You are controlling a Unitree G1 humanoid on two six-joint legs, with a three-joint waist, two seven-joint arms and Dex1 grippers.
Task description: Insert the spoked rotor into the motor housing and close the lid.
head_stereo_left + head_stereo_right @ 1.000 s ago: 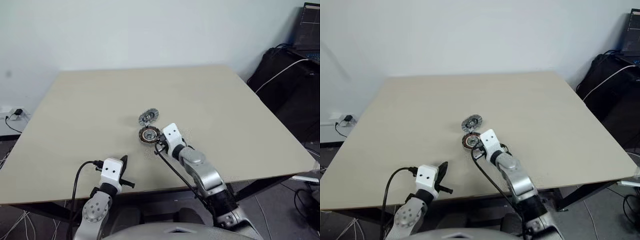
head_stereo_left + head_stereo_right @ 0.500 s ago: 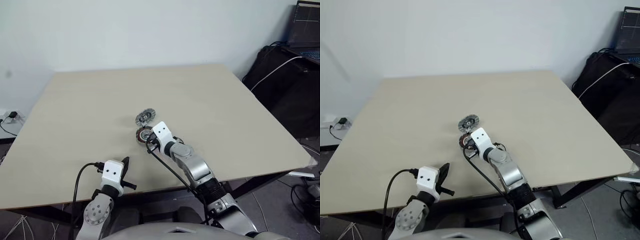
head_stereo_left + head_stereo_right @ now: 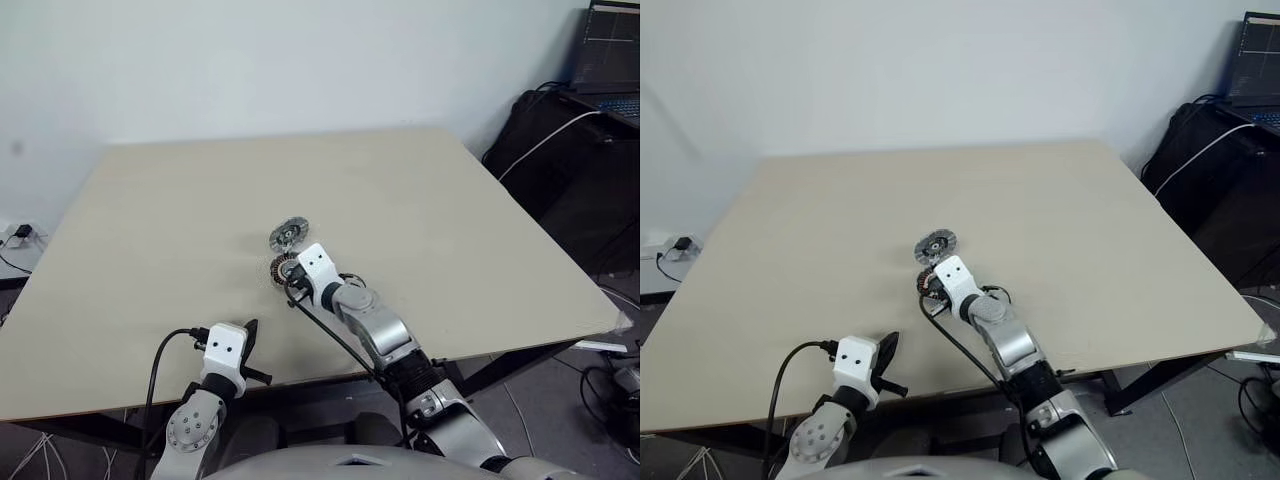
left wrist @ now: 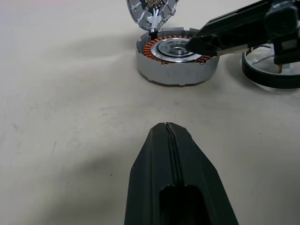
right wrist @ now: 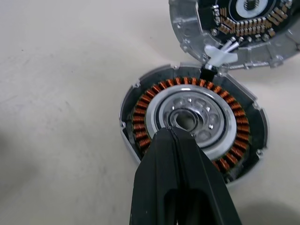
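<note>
Sitting mid-table, the housing (image 5: pixel 193 125) is not yet holding the rotor (image 5: pixel 191 119), judging by the wrist views. The right gripper (image 5: pixel 174 140) is moving above the housing, fingers together; the lid (image 5: pixel 236 30) is leaning open behind, still needing closing.

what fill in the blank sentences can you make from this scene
1. The windings around the motor housing are ____ coloured.
2. The lid is not closed on the housing; it stands ____ behind it.
3. The right gripper, above the housing's centre, has its fingers ____.

Missing words: copper; open; shut
</note>
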